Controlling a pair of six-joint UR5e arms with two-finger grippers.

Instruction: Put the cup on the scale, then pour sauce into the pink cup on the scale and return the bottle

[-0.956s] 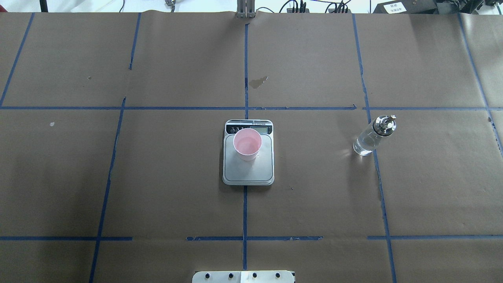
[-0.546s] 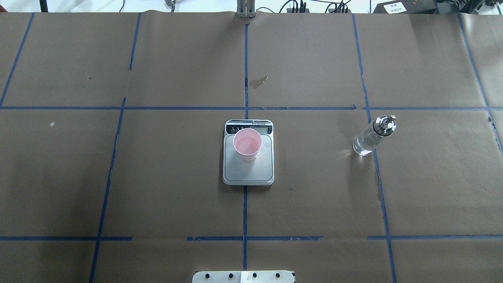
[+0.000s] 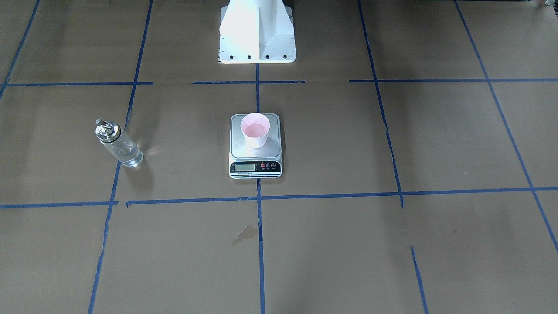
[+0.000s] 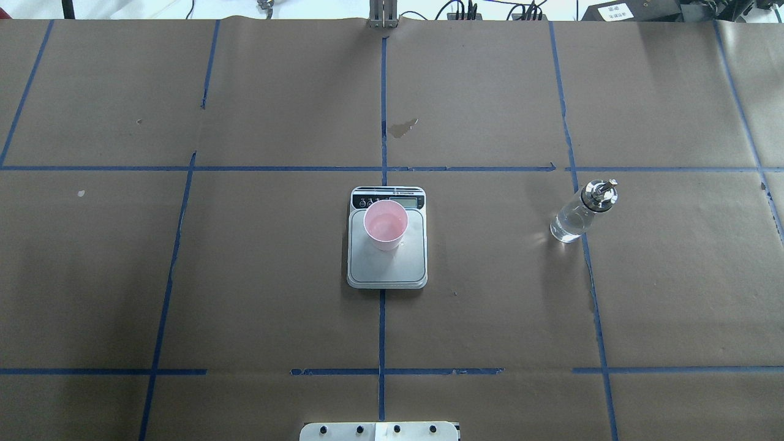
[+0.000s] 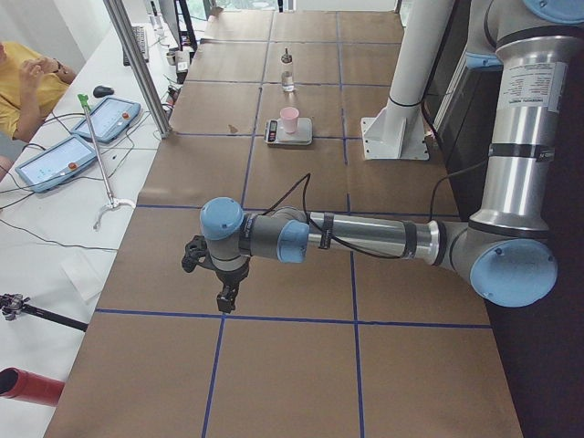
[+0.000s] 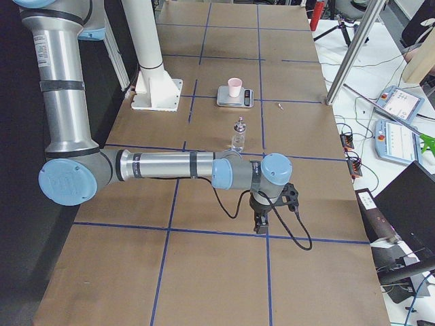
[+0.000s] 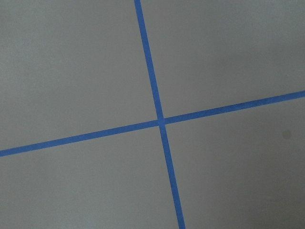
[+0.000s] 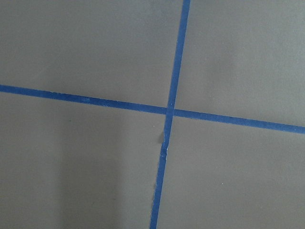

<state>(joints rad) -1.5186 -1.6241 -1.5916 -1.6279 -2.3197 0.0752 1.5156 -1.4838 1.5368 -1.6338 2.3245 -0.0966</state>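
Observation:
The pink cup stands upright on the far half of the scale, near its display; both show in the front view too, the cup on the scale. The glass bottle with its silver spout cap stands upright on the table to the scale's right, apart from it, with clear sauce inside; it shows in the front view. My left gripper hangs over the table's left end, far from the scale. My right gripper hangs over the right end. I cannot tell whether either is open.
Brown paper with blue tape lines covers the table. The white robot pedestal stands on the near side of the scale. A small stain lies beyond the scale. A side bench with tablets and a metal post borders the far edge.

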